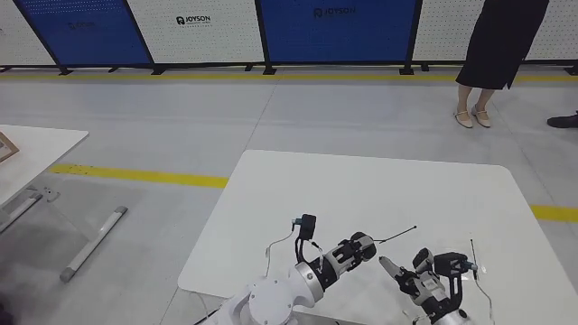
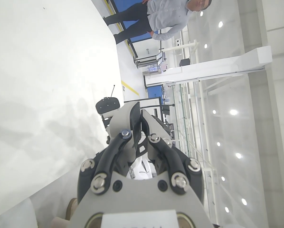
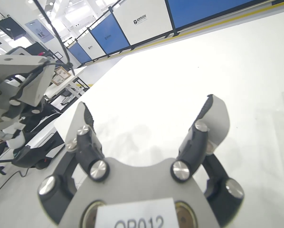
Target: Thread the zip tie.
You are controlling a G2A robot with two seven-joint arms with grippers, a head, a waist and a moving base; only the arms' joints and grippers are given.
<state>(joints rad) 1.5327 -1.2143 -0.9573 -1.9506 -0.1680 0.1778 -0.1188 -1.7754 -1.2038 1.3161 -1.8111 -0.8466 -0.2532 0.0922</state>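
A thin black zip tie (image 1: 397,234) sticks out from the left gripper (image 1: 366,246) near the table's front edge, slanting away over the white table (image 1: 361,190) with its small head at the far end. In the left wrist view the left gripper (image 2: 140,117) has its fingers pressed together; the tie itself is too thin to make out there. Just to its right sits the right gripper (image 1: 404,262), apart from the tie. Its fingers stand wide apart in its own view (image 3: 148,103), with nothing between them. A black strand (image 3: 49,22) rises beside the right arm's gripper body (image 3: 16,81).
The white tabletop stretches away from both grippers with nothing else lying on it. A thin black rod (image 1: 471,253) stands up by the right arm's wrist. Another white table (image 1: 36,149) stands off to the left across a gap of floor.
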